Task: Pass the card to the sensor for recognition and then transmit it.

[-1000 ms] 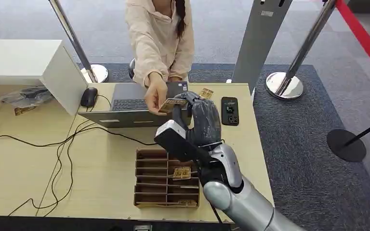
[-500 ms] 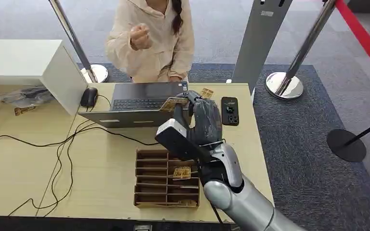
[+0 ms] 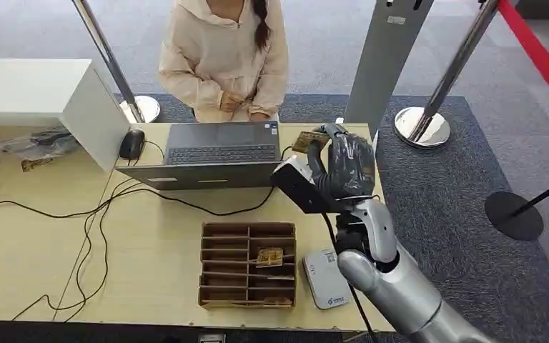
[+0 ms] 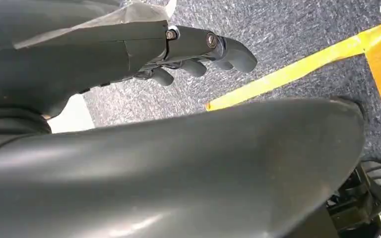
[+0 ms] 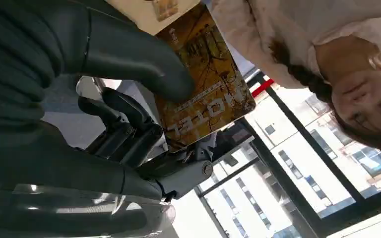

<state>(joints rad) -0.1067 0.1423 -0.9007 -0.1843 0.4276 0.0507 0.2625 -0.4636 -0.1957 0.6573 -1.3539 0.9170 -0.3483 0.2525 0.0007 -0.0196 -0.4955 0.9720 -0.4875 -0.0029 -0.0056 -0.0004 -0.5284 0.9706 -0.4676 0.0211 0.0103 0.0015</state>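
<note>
Card (image 3: 309, 141), yellow-brown, sits pinched in right hand (image 3: 343, 168), raised over far right part of wooden desk (image 3: 150, 229), just right of open laptop (image 3: 214, 153). Head view: right arm comes up from near right; person in pale hoodie (image 3: 221, 53) sits beyond desk's far edge, hands together w/ nothing reaching out. White card reader (image 3: 324, 278) lies flat near desk's near right edge, just right of brown compartment tray (image 3: 246, 264), which holds another card in one middle slot. Mouse (image 3: 131, 143) rests left of laptop; black cables trail across desk. White box (image 3: 43, 96) stands at far left; stanchion posts stand on grey carpet beyond.

Left wrist view: left hand (image 4: 193, 54) hangs over grey carpet w/ yellow floor tape (image 4: 302, 69); fingers loosely curled, apart, nothing held.

Right wrist view: thumb presses card (image 5: 206, 79) against darker fingers (image 5: 129, 129); card face reads "MOTEL", approx. half of it sticks out past the grip. Person & windows show behind.
</note>
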